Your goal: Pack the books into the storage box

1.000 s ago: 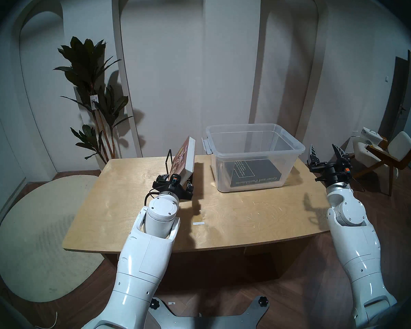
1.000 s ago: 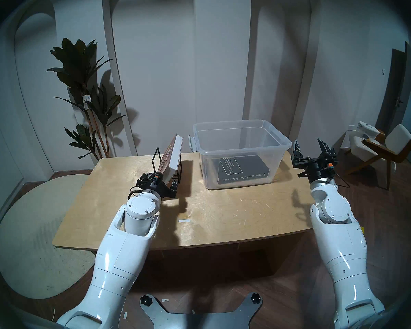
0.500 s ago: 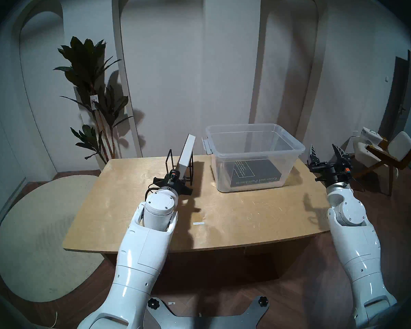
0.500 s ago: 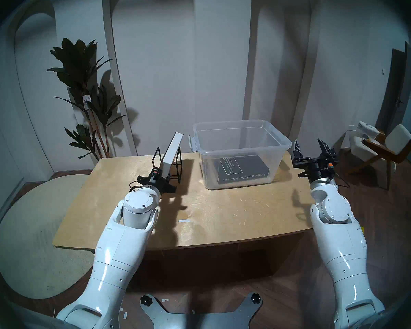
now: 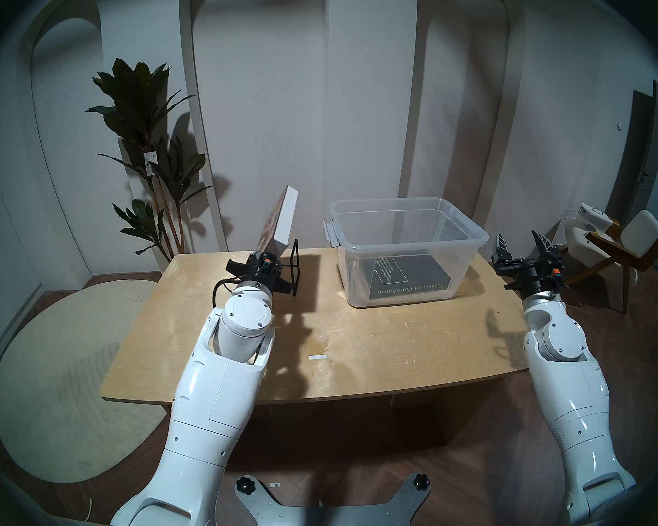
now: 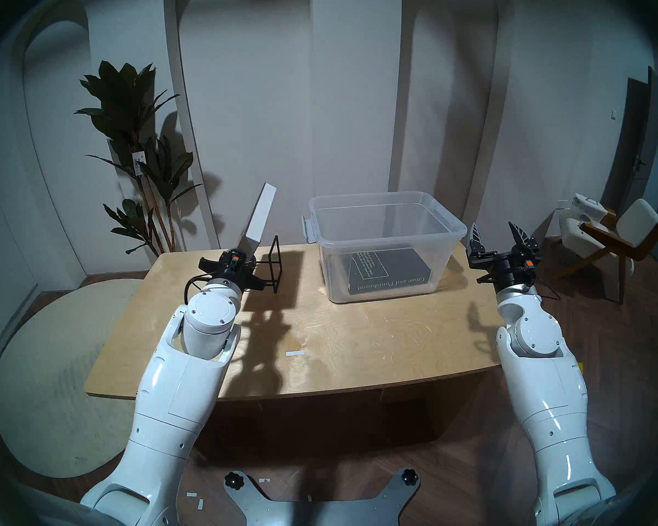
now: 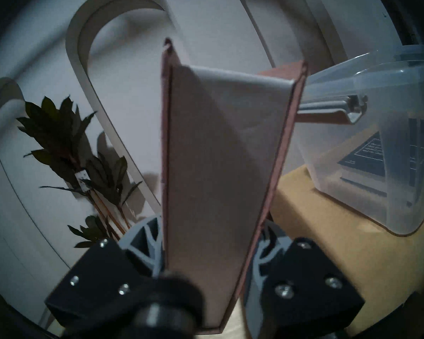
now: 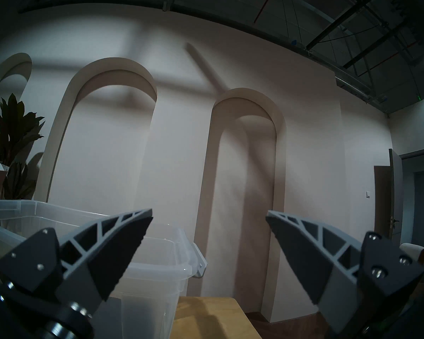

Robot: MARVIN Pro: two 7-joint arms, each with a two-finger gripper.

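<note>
My left gripper [image 5: 261, 258] is shut on the lower end of the reddish-brown book [image 5: 283, 217] and holds it upright and tilted in the air, above and left of the black wire rack [image 5: 293, 265]. In the left wrist view its white page edges [image 7: 220, 160] stand between my fingers [image 7: 145, 245]. The black book "Crime and Punishment" [image 5: 407, 278] lies flat inside the clear storage box [image 5: 411, 243] at the table's back right. My right gripper [image 5: 519, 244] is open and empty, raised just right of the box [image 8: 157, 257].
The wooden table [image 5: 358, 343] carries a small white tape strip [image 5: 317, 357] near its middle. A tall plant [image 5: 149, 134] stands behind the table's left corner. A chair [image 5: 616, 244] stands to the far right. The wire rack holds nothing.
My left gripper has lifted the reddish-brown book up out of the wire rack and carried it up and to the left. The right arm has not moved.
</note>
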